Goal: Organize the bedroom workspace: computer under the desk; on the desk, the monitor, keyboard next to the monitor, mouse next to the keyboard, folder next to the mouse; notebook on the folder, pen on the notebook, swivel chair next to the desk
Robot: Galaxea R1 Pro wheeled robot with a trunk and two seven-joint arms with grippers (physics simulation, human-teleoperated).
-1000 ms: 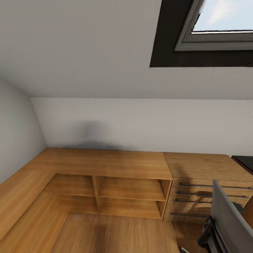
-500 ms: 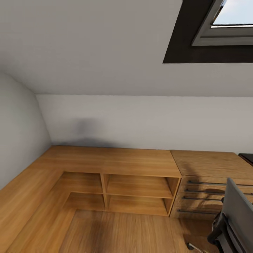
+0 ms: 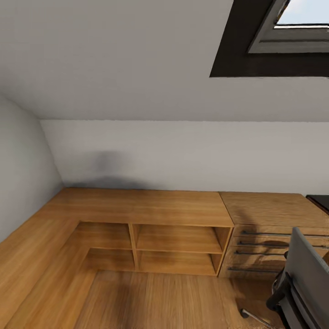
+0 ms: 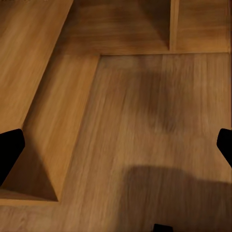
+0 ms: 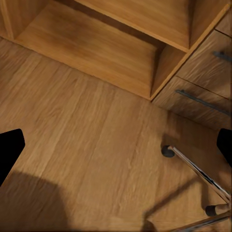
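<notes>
The swivel chair [image 3: 304,283] sits at the lower right of my head view, its grey back and black armrest in front of the wooden drawer unit [image 3: 269,249], and its chrome legs and castors [image 5: 198,176] show on the wood floor [image 5: 82,145] under my right gripper [image 5: 116,147]. A dark corner of the desk [image 3: 320,201] peeks in beyond the drawers, right of the low wooden cabinet [image 3: 151,228]. My left gripper [image 4: 116,147] hangs over bare floor beside the cabinet's base; both grippers are spread wide, holding nothing.

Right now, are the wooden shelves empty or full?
Empty. In the head view, every open compartment of the light-wood cabinet shows bare boards, nothing stored inside.
</notes>
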